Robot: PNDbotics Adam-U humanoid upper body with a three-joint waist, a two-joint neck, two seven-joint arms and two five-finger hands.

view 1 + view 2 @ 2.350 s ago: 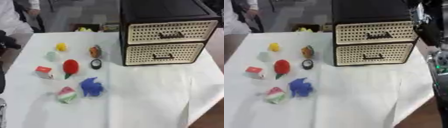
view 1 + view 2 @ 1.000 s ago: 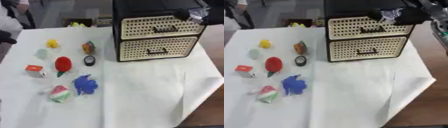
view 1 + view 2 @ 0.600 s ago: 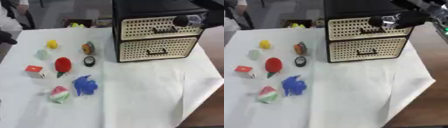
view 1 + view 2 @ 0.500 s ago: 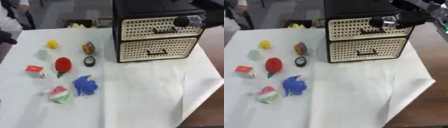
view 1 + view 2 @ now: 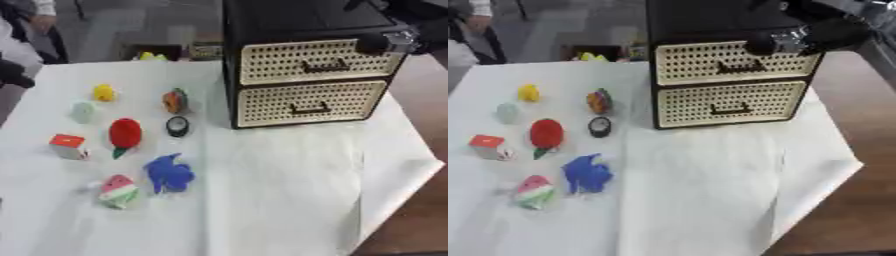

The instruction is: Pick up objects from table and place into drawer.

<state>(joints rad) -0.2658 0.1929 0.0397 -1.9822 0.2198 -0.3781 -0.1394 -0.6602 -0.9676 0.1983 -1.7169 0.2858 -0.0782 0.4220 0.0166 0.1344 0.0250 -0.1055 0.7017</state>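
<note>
1. White-clothed counter (image 5: 289, 200).
2. Black two-drawer cabinet with cream perforated fronts (image 5: 306, 65), far right; both drawers closed.
3. Right hand (image 5: 785, 41) at the top drawer's right end; can't tell finger state.
4. Blue crumpled toy (image 5: 168, 172), red round fruit (image 5: 125, 132), watermelon slice (image 5: 117, 190) lie left, well apart from the cabinet.

No text, label, brand, number or sign can be read anywhere in either view
</note>
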